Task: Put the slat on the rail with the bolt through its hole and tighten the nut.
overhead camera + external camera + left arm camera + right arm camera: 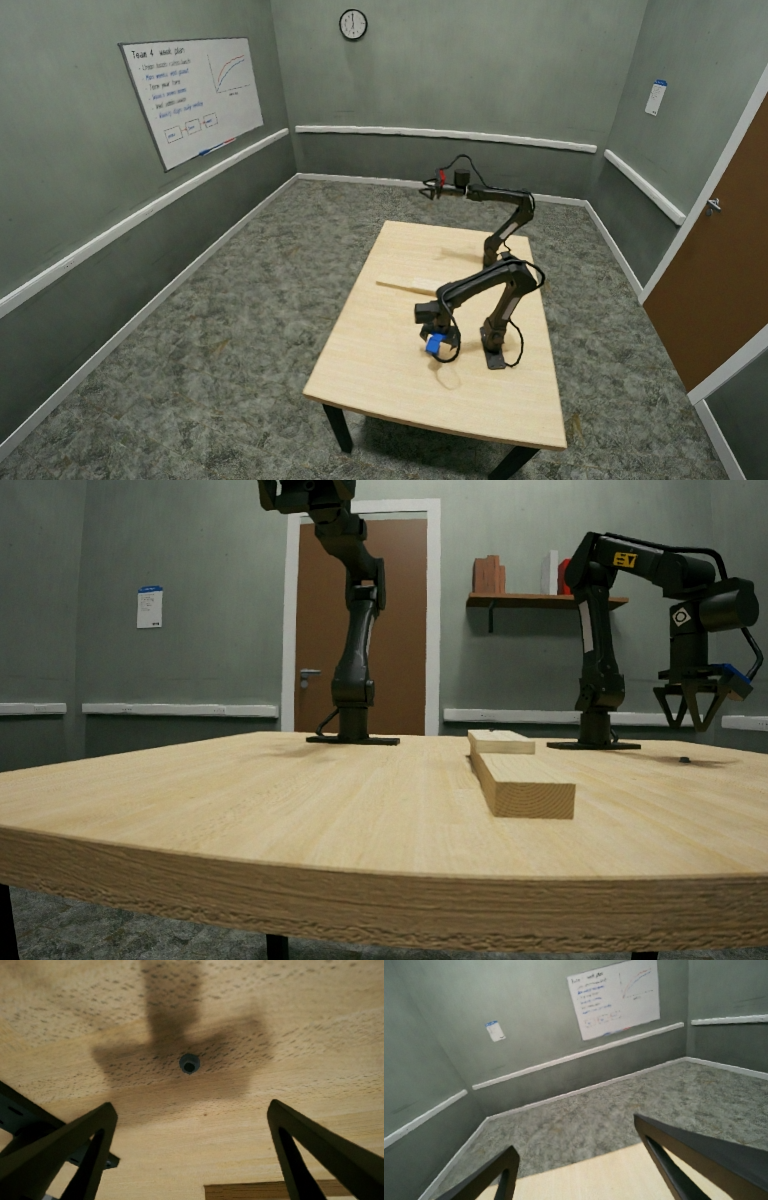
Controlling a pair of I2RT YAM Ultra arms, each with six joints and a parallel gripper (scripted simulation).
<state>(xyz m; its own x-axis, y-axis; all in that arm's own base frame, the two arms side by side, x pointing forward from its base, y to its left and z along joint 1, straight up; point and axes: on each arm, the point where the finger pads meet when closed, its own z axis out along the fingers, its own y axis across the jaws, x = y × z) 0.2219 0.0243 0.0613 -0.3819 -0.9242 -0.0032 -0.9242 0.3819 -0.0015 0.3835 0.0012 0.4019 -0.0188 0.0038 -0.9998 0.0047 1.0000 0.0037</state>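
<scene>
A small dark nut [684, 759] [189, 1063] lies on the table. My left gripper [689, 727] [189, 1107] is open and empty, pointing down above the nut. In the left wrist view the nut shows ahead of the gap between the fingertips. The long wooden rail [535, 796] [399, 285] lies on the table. A shorter pale block, seemingly the slat [502, 746], rests on its far part. A dark tip, likely the bolt [491, 729], shows at its top; the hole cannot be made out. My right gripper [573, 1136] [423, 188] is open and empty, raised high over the table's far end.
The table [362, 362] [226, 819] carries both arm bases [352, 740] [593, 744] along one side. In the left wrist view, a brown wooden side face [250, 1191] shows at the bottom edge. The top camera sees part of the wooden pieces hidden behind the left arm.
</scene>
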